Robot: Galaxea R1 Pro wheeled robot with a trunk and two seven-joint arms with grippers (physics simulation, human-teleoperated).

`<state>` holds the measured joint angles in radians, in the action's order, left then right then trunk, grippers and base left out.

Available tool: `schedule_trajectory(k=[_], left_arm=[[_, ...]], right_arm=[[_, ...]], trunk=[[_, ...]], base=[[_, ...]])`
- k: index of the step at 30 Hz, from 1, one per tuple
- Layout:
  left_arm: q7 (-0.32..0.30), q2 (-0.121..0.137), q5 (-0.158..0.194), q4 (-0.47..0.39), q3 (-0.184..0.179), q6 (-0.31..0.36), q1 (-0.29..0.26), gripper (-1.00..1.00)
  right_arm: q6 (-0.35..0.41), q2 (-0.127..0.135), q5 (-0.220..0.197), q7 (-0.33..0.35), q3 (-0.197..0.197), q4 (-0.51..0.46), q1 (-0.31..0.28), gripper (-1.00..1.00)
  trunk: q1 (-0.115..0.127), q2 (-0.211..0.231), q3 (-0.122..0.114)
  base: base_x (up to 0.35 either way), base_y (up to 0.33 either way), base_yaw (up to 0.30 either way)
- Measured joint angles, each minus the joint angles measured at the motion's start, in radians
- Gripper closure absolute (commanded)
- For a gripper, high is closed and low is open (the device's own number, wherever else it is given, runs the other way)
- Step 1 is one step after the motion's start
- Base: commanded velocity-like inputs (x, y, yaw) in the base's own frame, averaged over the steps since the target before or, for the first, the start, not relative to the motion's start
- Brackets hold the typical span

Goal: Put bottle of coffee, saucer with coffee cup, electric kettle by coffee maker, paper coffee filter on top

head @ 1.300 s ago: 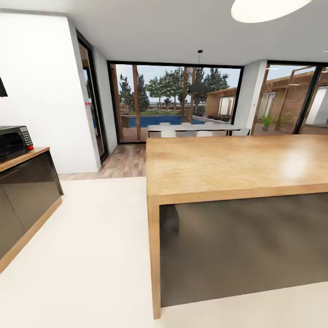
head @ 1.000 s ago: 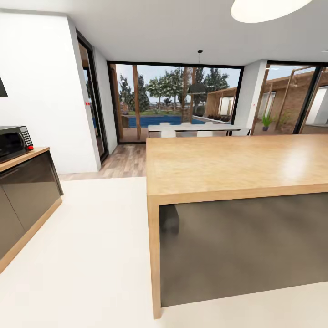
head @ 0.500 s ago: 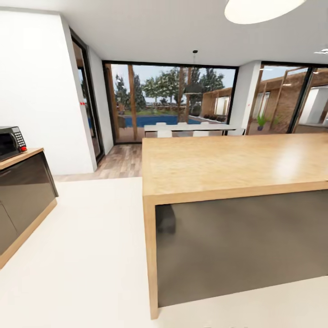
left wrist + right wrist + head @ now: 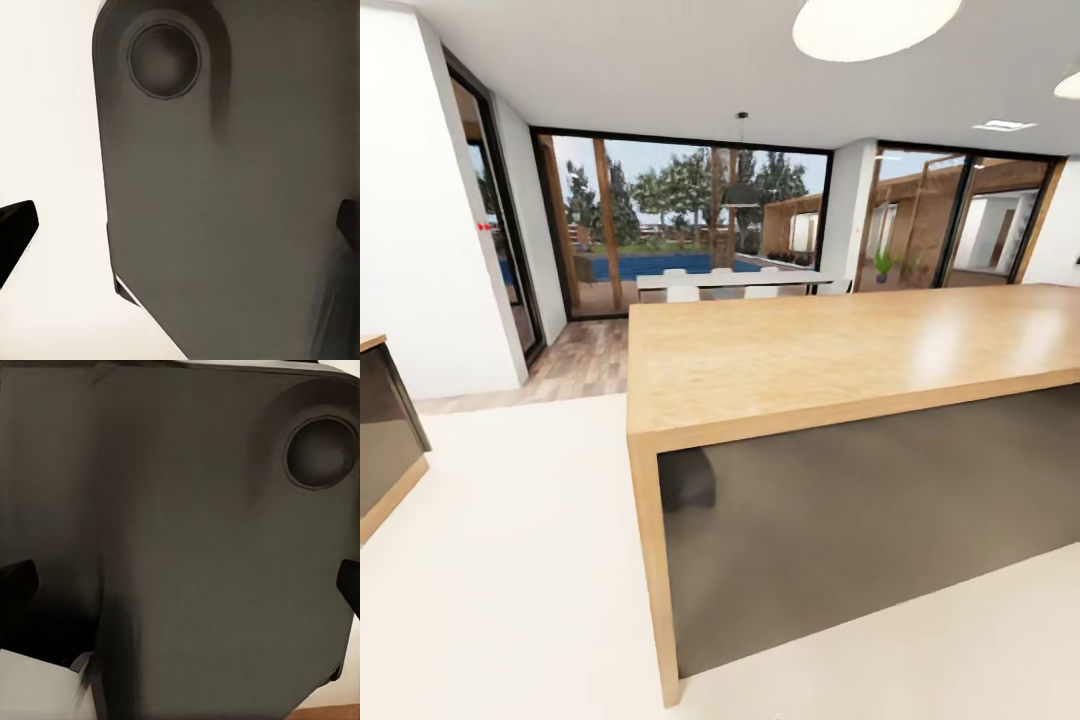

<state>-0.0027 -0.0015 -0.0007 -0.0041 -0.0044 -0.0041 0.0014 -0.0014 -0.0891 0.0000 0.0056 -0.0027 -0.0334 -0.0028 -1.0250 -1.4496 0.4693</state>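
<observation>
Judging from what lies ahead, you have the whole task left: no coffee maker, bottle, filter, saucer, cup or kettle stands on any surface in the head view, so I cannot tell you where those things are. You seem to be in transit, looking for them.

Directly in front of you is a long island (image 4: 840,350) with a pale wood tabletop and dark glossy side panels; its top is bare and catches a soft glare toward the right. A second cabinet (image 4: 385,440) with the same wood edge juts in at the far left. The floor (image 4: 510,560) is smooth and off-white, turning to wood planks near the glass doors (image 4: 680,225). Beyond them you see a white dining table (image 4: 735,281) with chairs, a pool and trees. A dark pendant lamp (image 4: 740,192) hangs over that table, and a round ceiling light (image 4: 875,25) sits above you.

Each wrist view looks at a dark grey panel of the robot's own body. On the left tool (image 4: 180,225) and the right tool (image 4: 180,581) only dark fingertips show at the frame edges, set wide apart with nothing between them, so both read as released.
</observation>
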Motion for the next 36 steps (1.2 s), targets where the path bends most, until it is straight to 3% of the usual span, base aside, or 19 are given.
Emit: schedule_trajectory(k=[4, 18, 26, 36], left_arm=[[0.0, 0.0, -0.001, 0.0, 0.0, 0.0, 0.0, -1.0], [0.001, -0.008, 0.002, 0.0, 0.0, 0.0, 0.0, -1.0], [0.004, 0.001, 0.0, 0.0, 0.001, 0.0, 0.0, -1.0], [0.011, 0.006, -0.002, 0.0, 0.003, 0.0, 0.001, -1.0]], right_arm=[[0.0, 0.0, 0.0, -0.001, -0.001, 0.0, 0.0, -1.0], [0.0, 0.0, -0.001, 0.0, -0.003, -0.001, 0.0, -1.0], [0.0, 0.003, -0.004, 0.0, -0.004, -0.023, 0.0, -1.0], [0.0, 0.017, -0.086, 0.001, -0.019, -0.043, 0.0, -1.0]], trunk=[[0.0, 0.0, 0.0], [0.054, 0.098, -0.044], [0.084, 0.154, -0.069], [0.123, 0.224, -0.1]], base=[[0.0, 0.0, -0.266], [0.0, 0.0, -0.266], [0.0, 0.0, -0.266], [0.0, 0.0, -0.286]])
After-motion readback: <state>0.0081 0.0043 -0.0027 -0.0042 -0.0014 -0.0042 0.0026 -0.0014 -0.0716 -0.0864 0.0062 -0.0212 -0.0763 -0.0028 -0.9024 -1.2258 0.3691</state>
